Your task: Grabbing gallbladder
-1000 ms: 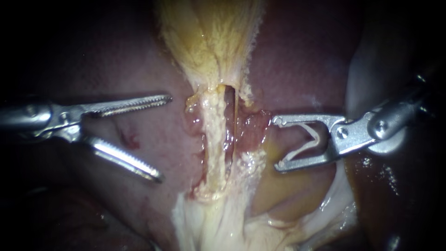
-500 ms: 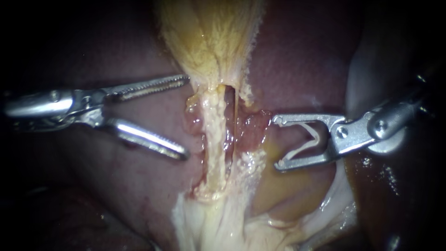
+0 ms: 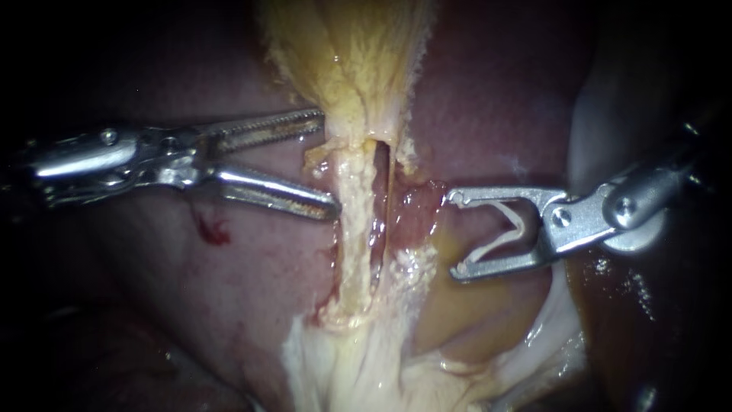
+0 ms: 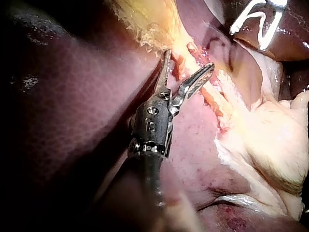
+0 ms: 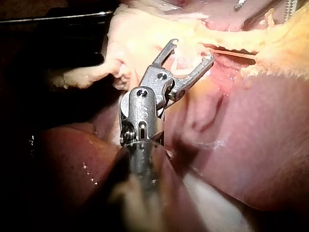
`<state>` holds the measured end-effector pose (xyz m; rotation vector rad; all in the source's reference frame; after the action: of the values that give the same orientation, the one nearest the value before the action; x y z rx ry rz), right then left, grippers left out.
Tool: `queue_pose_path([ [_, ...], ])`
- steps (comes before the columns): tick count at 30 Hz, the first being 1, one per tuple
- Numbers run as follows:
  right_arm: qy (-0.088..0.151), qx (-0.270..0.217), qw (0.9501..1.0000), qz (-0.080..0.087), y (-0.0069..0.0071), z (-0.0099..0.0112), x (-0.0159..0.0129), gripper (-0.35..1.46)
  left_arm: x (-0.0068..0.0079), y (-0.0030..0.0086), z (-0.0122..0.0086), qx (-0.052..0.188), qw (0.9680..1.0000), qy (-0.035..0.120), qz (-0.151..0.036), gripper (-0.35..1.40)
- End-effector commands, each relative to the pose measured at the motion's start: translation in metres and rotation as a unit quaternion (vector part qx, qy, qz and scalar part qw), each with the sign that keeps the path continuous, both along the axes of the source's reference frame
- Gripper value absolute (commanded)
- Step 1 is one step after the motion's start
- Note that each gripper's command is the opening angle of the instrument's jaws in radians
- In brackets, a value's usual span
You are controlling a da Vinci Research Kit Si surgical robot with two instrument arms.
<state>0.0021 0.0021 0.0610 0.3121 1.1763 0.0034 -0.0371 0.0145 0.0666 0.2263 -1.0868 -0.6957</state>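
Dark red liver (image 3: pixel 229 305) is lying under everything, glistening on both sides. Nearest the endoscope, pale fatty tissue (image 3: pixel 343 374) is spreading along the lower edge. A pale strand (image 3: pixel 352 229) is running from it toward the gallbladder (image 3: pixel 351 61), which is sitting farthest off, yellow and tapering to a narrow neck.

The left instrument (image 3: pixel 326 162) is reaching in with its jaws gaping and gripping nothing. One tip is resting at the neck's edge, the other beside the strand. The right instrument (image 3: pixel 457 235) is hanging on the strand's other side, clear of it, its jaws standing wide yet holding a pale V-shaped clip (image 3: pixel 507 229) by its legs.

The gallbladder's long axis is running across the left jaws' line of reach, so the neck is lying just ahead of them, and the left is plainly nearer. The left wrist view is giving depth that the endoscope is hiding: one jaw is pointing at the yellow tissue while the other is lying over the strand. Closing here would, I judge, catch strand as much as neck.
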Motion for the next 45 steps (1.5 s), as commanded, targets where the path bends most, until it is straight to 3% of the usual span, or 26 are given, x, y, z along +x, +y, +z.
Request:
queue_pose_path([
  [1, 0.0, 0.0, 1.0, 0.0, 0.0, 0.0, 0.0, 0.5, 0.0001, 0.0, 0.0, 0.004, 1.0, 0.001, -0.003, 0.32],
  [4, 0.0, 0.0, 1.0, 0.0, 0.0, 0.0, 0.0, 0.5, 0.0003, 0.0, -0.0001, 0.01, 0.9999, 0.008, -0.008, 0.05],
  [6, 0.0, 0.0, 1.0, 0.0, 0.0, 0.0, 0.0, 0.5, 0.0005, 0.0, -0.0001, 0.01, 0.9998, 0.011, -0.011, -0.03],
  [9, 0.0, 0.0, 1.0, 0.0, 0.0, 0.0, 0.0, 0.5, 0.0008, 0.0, -0.0002, 0.012, 0.9997, 0.019, -0.013, -0.33],
  [10, 0.0, 0.0, 1.0, 0.0, 0.0, 0.0, 0.0, 0.5, 0.0009, 0.0, -0.0003, 0.018, 0.9995, 0.022, -0.017, -0.35],
  [20, 0.0, 0.0, 1.0, 0.0, 0.0, 0.0, 0.0, 0.5, 0.002, 0.0004, -0.0013, 0.036, 0.9983, 0.03, -0.034, -0.35],
  [36, 0.0, 0.0, 1.0, 0.0, 0.0, 0.0, 0.0, 0.5, 0.0073, 0.002, -0.0073, 0.064, 0.9966, 0.026, -0.044, -0.35],
  [45, 0.0, 0.0, 1.0, 0.0, 0.0, 0.0, 0.0, 0.5, 0.0084, 0.0034, -0.0103, 0.072, 0.9955, 0.026, -0.056, -0.35],
])
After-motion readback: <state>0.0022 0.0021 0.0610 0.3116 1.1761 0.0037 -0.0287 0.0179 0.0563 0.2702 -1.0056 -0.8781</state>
